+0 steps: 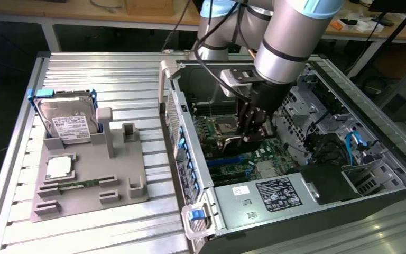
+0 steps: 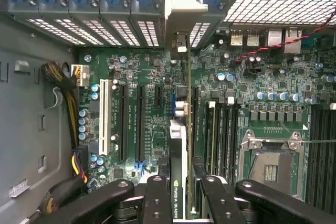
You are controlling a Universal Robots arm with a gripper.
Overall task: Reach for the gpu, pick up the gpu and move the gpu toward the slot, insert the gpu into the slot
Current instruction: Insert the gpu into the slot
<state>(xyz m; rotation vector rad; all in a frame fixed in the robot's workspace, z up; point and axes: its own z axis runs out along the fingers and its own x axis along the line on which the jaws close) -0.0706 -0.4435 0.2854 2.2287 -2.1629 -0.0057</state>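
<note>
GPU [image 2: 178, 145] on edge in your hand, running along the slots

Your hand [image 2: 181, 199] is clamped on the card from both flat sides, fingers [image 2: 157, 198] pinching the end nearest the wrist, so you're carrying it inside the open case [image 1: 177, 114] over the motherboard [image 2: 152, 77]. Look down the wrist view: the card's long axis runs parallel with the expansion strips, and its silver bracket [image 2: 181, 9] points toward the case's rear wall with the blue clips. The slot [image 1: 225, 159] lies right below the hand, near the middle of the board. A blue sliver peeks out just beside the card's lower edge. I judge the card hangs above the connector, not seated. Whether it's exactly over the right strip, I can't tell. The white connector [image 2: 103, 116] sits well off to one side and the processor socket [image 2: 273, 166] to the other.
</note>
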